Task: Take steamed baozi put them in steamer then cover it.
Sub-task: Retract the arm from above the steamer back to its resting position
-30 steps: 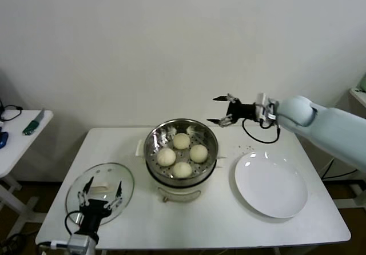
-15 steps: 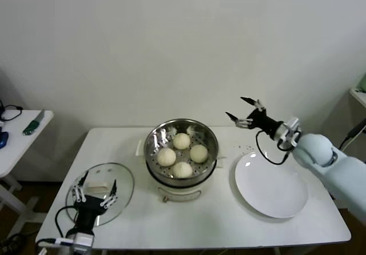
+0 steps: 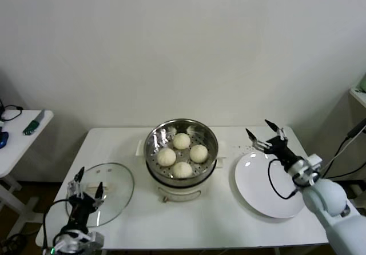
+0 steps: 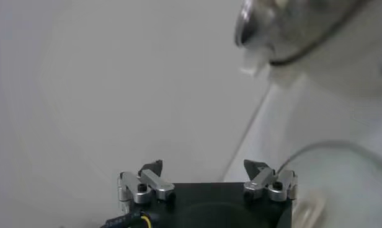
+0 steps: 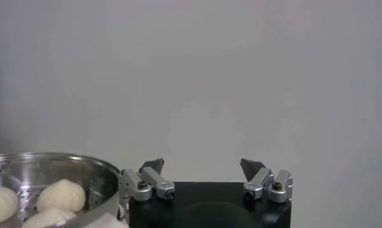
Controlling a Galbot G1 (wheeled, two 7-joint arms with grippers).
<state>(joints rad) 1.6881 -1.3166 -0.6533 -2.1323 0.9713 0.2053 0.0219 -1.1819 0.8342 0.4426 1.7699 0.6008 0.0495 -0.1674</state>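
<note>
Head view: steamer (image 3: 181, 152) sits mid-table (image 3: 189, 220), uncovered, all four steamed baozi (image 3: 182, 154) inside on the perforated floor. Glass lid (image 3: 108, 189) lies flat on the table to the robot's left of the steamer, apart from it. White plate (image 3: 271, 183) on the other side, bare.

Left tool (image 3: 86, 182) hangs over the near-left edge of the lid, fingers spread wide, nothing between them. Whether it touches the glass, can't tell. Right tool (image 3: 266, 134) is above the far edge of the plate, also spread wide and empty, well clear of the steamer.

Only the head view shows the side table (image 3: 17, 135) at far left with a green-handled item (image 3: 31, 124) on it, plus the plate.

Left wrist view: both fingertips (image 4: 152, 168) apart against the wall; steamer rim (image 4: 290, 31) and handle seen from low, lid edge (image 4: 327, 152) as a thin arc. Baozi not visible here.

Right wrist view: fingertips (image 5: 253, 167) apart, empty; steamer basket (image 5: 54, 179) in one corner with three baozi (image 5: 61, 195) showing inside, the fourth out of frame. No lid or plate in this view.
</note>
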